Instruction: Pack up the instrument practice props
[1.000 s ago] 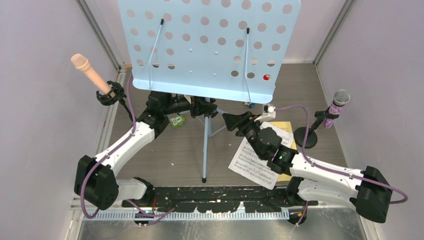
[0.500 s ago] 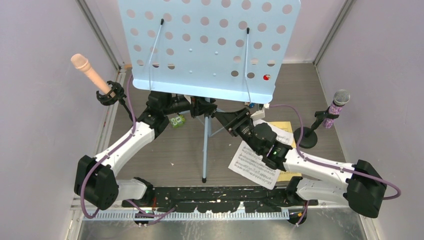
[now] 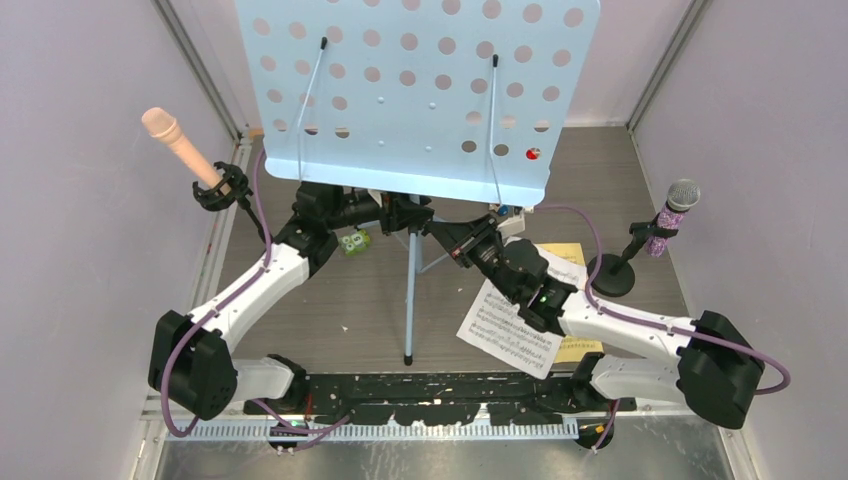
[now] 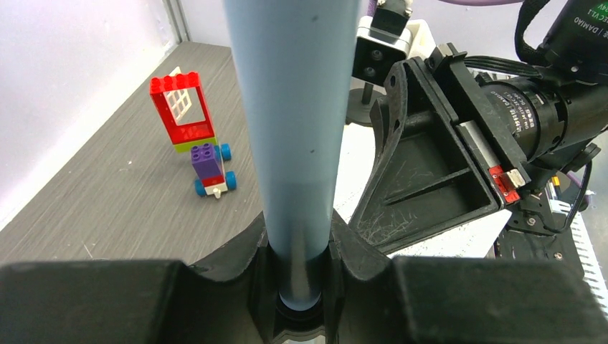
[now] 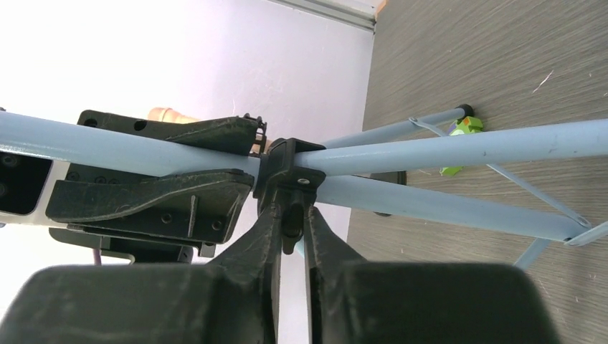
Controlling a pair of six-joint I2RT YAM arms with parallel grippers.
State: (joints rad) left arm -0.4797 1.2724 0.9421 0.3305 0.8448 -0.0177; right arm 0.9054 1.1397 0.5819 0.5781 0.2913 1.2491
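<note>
The pale-blue perforated music rack [image 3: 420, 90] stands mid-table on its tripod legs [image 5: 444, 204]. My left gripper [image 4: 297, 265] is shut round its pole [image 4: 294, 107], just under the plate. My right gripper [image 5: 290, 215] comes in from the right and is shut on the small black knob of the tripod hub [image 5: 283, 161]. White score sheets [image 3: 510, 325] and a yellow one [image 3: 565, 255] lie under the right arm. The peach microphone [image 3: 175, 140] sits in its black holder [image 3: 222, 190] at the left wall. The purple microphone [image 3: 670, 220] stands in a round-based holder [image 3: 610, 275] on the right.
A colourful toy brick car [image 4: 208, 161] stands on the floor behind the pole. A small green block [image 3: 352, 242] lies by the left arm's wrist. Grey walls close in the left and right sides, and the rack's plate hides the far table.
My right gripper has moved left to the tripod hub and closed its jaws on the black knob. The left gripper has kept its hold on the pole.
</note>
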